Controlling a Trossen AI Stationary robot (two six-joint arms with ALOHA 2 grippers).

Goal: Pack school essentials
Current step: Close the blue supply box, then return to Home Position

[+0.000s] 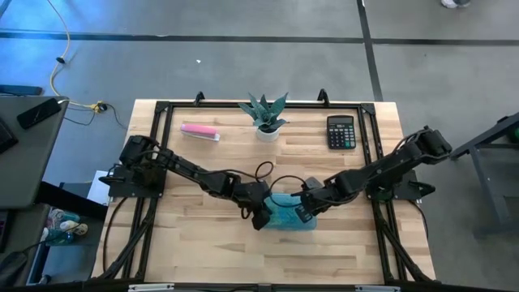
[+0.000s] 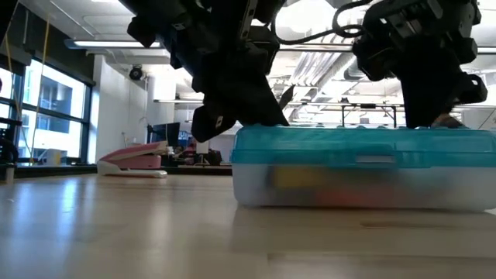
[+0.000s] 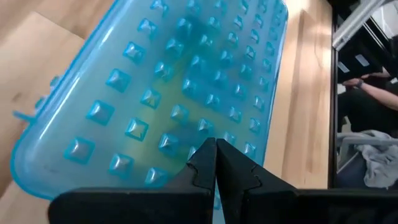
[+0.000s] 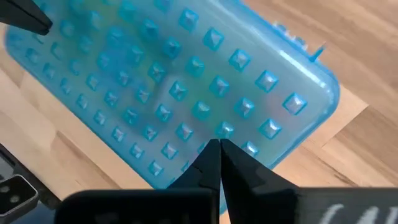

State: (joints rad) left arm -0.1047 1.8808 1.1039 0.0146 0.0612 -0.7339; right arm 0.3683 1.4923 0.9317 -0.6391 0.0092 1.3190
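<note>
My worry from here is the blue studded pencil case [image 1: 290,217] skating across the wooden table [image 1: 195,251]: both grippers are bearing on its lid from above, and if one pushes harder than the other the box could slide or pivot, or a corner of the lid could stay unlatched. I judge the lid is already down, since the low view shows it sitting flat on the frosted base with yellow and reddish shapes showing dimly inside, presumably the school essentials; I can't make out individual items. The left gripper [image 3: 214,155] has its fingers pressed together with nothing between them, tips on or just above the lid near one end. The right gripper [image 4: 219,152] is likewise closed and empty over the opposite end. The pink stapler [image 2: 133,161] and calculator [image 1: 340,131] lie well apart.
</note>
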